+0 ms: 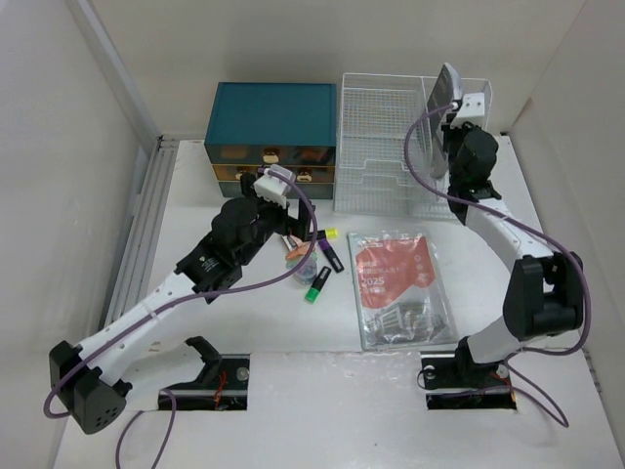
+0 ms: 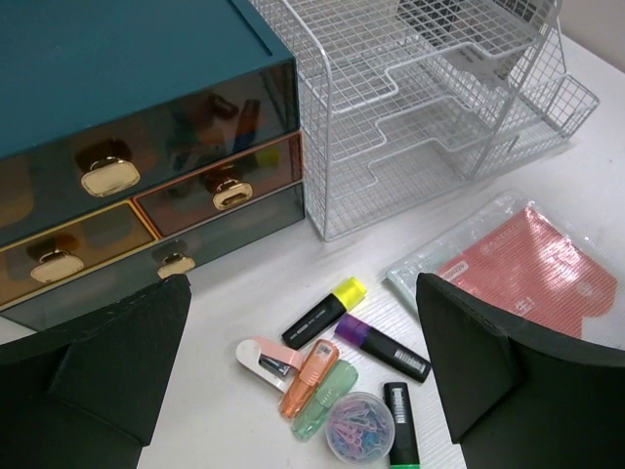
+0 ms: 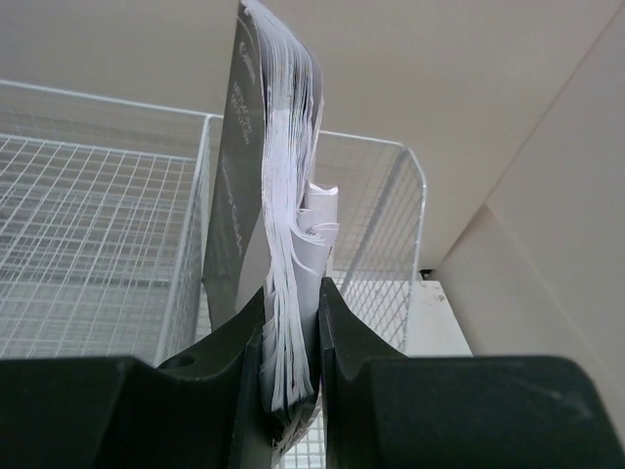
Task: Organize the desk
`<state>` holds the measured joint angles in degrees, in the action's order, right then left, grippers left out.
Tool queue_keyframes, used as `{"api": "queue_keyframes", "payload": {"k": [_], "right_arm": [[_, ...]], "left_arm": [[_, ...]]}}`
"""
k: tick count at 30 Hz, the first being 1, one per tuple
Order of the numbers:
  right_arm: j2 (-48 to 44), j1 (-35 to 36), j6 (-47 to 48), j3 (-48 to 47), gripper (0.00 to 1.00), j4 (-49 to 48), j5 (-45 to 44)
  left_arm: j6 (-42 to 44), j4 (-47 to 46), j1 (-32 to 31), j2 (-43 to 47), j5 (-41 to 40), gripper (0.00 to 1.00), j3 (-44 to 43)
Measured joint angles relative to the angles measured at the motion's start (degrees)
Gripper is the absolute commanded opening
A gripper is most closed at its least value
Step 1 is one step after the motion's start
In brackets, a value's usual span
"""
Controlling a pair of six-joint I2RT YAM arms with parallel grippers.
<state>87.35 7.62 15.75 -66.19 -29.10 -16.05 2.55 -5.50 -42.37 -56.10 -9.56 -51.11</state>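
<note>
The white desk (image 1: 244,322) holds a heap of stationery: yellow (image 2: 327,311), purple (image 2: 383,348) and green (image 2: 400,425) highlighters, a pink stapler (image 2: 269,357), an orange correction tape (image 2: 311,376), a pale green one (image 2: 327,396) and a tub of paper clips (image 2: 359,427). My left gripper (image 2: 303,283) hangs open high above the desk, nothing between its fingers. My right gripper (image 3: 291,293) is shut on the lower edge of a grey-covered book (image 3: 278,147), which it holds upright over the right end of the white wire rack (image 1: 391,147).
A teal drawer box (image 1: 271,137) with gold handles stands at the back, touching the rack's left side. A clear sleeve with a red-printed sheet (image 1: 400,283) lies flat in front of the rack. Walls close in on both sides.
</note>
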Motion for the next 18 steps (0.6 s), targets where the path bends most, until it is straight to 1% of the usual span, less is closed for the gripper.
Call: {"api": "queue_keyframes", "payload": {"k": [3, 6, 13, 14, 15, 16, 17, 18], "right_arm": [[1.2, 0.0, 0.3, 4.2, 0.0, -4.9, 1.7], [2.7, 0.0, -0.5, 7.0, 0.0, -7.0, 2.8], [7.2, 0.0, -2.7, 7.2, 0.0, -10.1, 2.4], [7.8, 0.0, -2.9, 7.2, 0.02, -10.2, 2.1], [8.1, -0.1, -3.0, 7.2, 0.08, -10.1, 1.9], [8.4, -0.1, -3.1, 7.2, 0.18, -10.1, 1.7], [8.5, -0.1, -3.3, 7.2, 0.36, -10.1, 1.6], [8.5, -0.1, -3.4, 7.2, 0.45, -10.1, 1.5]], "left_arm": [[0.0, 0.1, 0.1, -0.9, 0.0, 1.0, 0.0], [0.0, 0.4, 0.1, -1.4, 0.0, 1.0, 0.0], [0.0, 0.6, 0.5, -1.6, 0.2, 1.0, 0.0], [0.0, 0.6, 0.6, -1.7, 0.3, 1.0, 0.0], [0.0, 0.6, 0.6, -1.7, 0.3, 1.0, 0.0], [0.0, 0.6, 0.6, -1.7, 0.3, 1.0, 0.0], [0.0, 0.6, 0.6, -1.7, 0.3, 1.0, 0.0], [0.0, 0.6, 0.6, -1.7, 0.3, 1.0, 0.0]]}}
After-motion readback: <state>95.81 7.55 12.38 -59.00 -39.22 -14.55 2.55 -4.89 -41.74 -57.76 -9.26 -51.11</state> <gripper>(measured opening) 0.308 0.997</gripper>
